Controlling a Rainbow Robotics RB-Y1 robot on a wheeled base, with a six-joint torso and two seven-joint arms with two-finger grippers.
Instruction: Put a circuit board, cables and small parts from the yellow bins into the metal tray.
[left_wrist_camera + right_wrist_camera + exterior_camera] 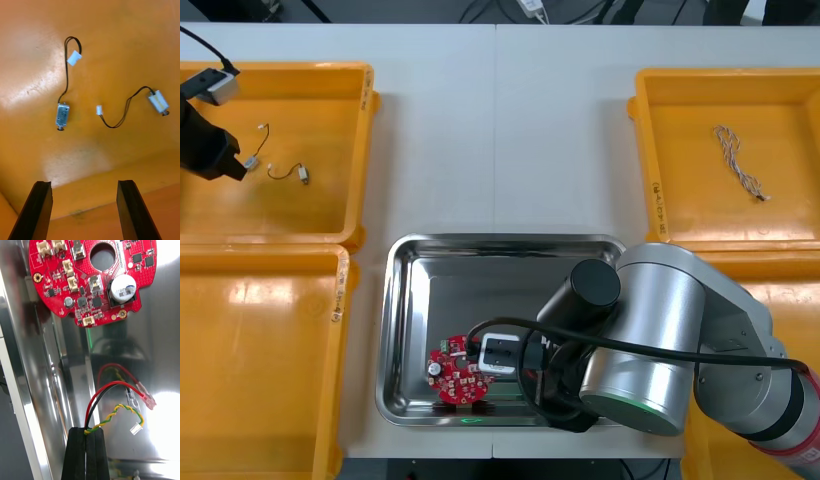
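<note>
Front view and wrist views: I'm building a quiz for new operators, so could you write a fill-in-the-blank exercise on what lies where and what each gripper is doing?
1. The round red circuit board lies inside the metal ____.
2. The right gripper is shut on a red and yellow ____.
3. The left gripper hovers ____ over the far left yellow bin.
4. That bin holds ____ small metal parts.

Missing words: tray; cable; open; two.

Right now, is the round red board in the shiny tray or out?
In. The circuit board lies on the metal tray's floor, near the right gripper.
</note>
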